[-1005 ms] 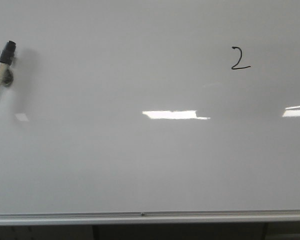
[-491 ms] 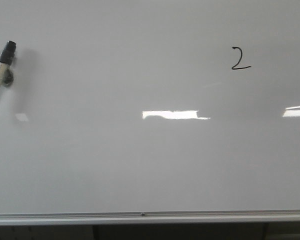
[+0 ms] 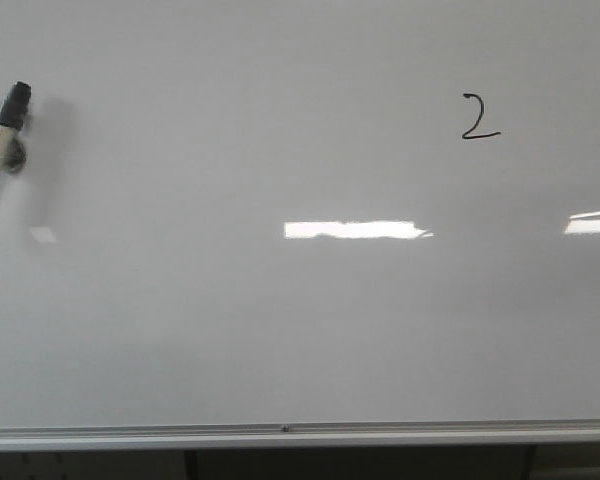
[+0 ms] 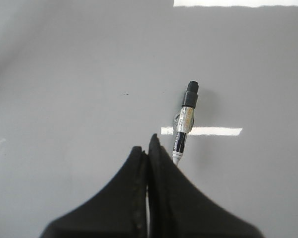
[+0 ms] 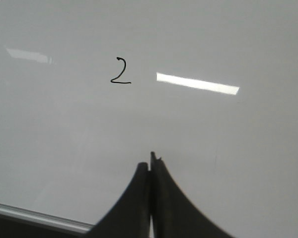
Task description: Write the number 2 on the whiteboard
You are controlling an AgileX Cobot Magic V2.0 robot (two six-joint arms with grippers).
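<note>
Nearest the lens in the left wrist view, the left gripper (image 4: 148, 148) shows two black, matte, tapering fingers pressed together at the tips. A marker (image 4: 185, 121) projects beyond them — whether the fingers actually clamp its hidden lower end cannot be told from these views. The marker has a black cap end, a silvery wrapped middle band and a dark printed barrel; in the front view it sits at the far left of the frame (image 3: 2, 140), cap uppermost, tilted to the right. In the right wrist view the right gripper (image 5: 150, 166) is likewise closed tip to tip, with nothing between the fingers.

Behind both lies the whiteboard (image 3: 280, 330), glossy pale grey and smooth, carrying bright rectangular light reflections; a silver aluminium rail edges it along the bottom of the front view. The number 2 (image 3: 479, 116) stands in the upper right of that frame — thin, black, curled at the top and flat at the base. The digit appears complete.

Risks, as judged: a fresh stroke on so slick a surface would smear if a finger or the marker swept across it; a loose hold could let the smooth barrel slip.
</note>
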